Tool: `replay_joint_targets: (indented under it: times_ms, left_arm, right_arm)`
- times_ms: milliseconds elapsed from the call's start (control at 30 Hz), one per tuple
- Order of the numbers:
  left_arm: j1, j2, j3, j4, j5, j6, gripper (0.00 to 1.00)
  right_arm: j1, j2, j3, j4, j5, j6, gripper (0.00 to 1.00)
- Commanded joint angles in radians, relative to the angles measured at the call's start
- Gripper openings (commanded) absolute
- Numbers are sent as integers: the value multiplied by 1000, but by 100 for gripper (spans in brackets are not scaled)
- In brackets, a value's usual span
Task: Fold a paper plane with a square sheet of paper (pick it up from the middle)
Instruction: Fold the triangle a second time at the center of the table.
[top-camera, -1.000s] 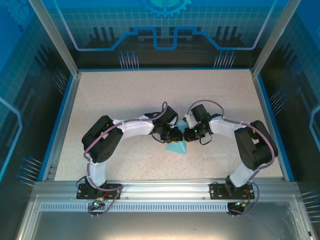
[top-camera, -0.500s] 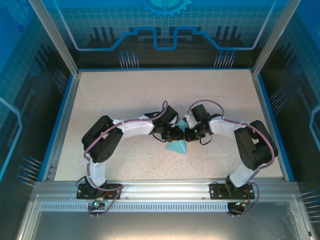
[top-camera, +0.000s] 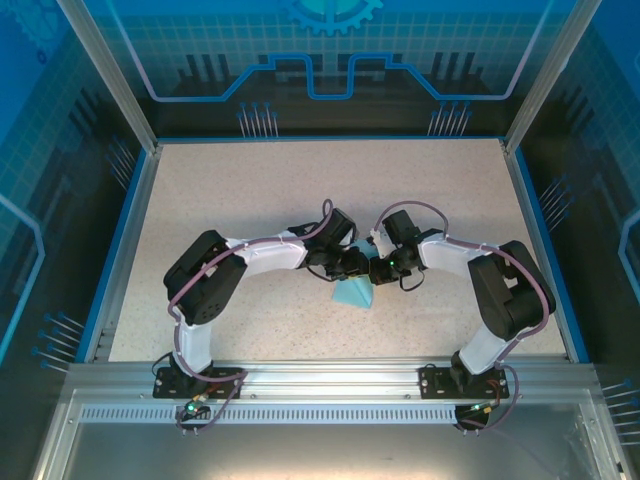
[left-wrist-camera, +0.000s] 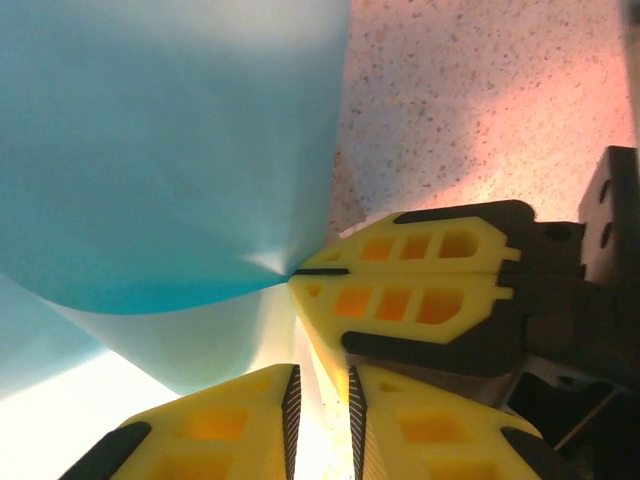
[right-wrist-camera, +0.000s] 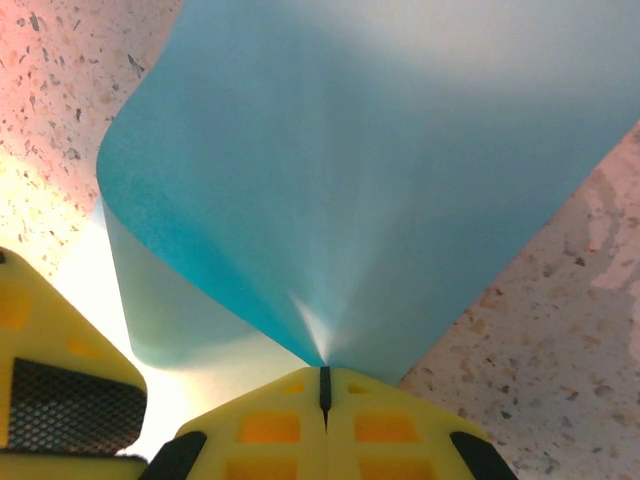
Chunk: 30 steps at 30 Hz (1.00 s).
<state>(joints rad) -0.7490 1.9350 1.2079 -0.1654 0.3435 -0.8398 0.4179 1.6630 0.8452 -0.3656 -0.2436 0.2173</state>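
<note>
Speckled beige table (top-camera: 250, 200), blue-edged, set inside an aluminium frame (top-camera: 330, 380) with blue translucent walls. At 6 o'clock in the overhead view both arm bases are bolted to the frame rail. The arms bow out toward 9 and 3 o'clock and converge near table centre. Left gripper (left-wrist-camera: 320, 385): yellow fingers parted by a narrow slit (whether the paper's pale lower layer enters that slit cannot be told). Right gripper (right-wrist-camera: 323, 385): jaws pressed together, pinching a puckered point on the light-blue sheet of paper (right-wrist-camera: 350, 180). The two grippers stand just beside each other. The sheet is bowed over itself, a darker upper layer curving above a paler lower one, and its free part lies on the table at 6 o'clock from the grippers. Toward 12 o'clock the tabletop runs to the patterned back wall (top-camera: 330, 60).
</note>
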Motion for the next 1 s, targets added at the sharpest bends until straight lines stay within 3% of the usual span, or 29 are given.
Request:
replay_joint_targets:
  times_ms: [0,967]
  left_arm:
    - [6,26,-28,10,-11,-7,24]
    - [6,-15,-96,81,-8,-13,28]
  right_arm:
    - [-18,6,-2,-2,-9,9,2]
    - [-30,42,28,15,-35,-6,2]
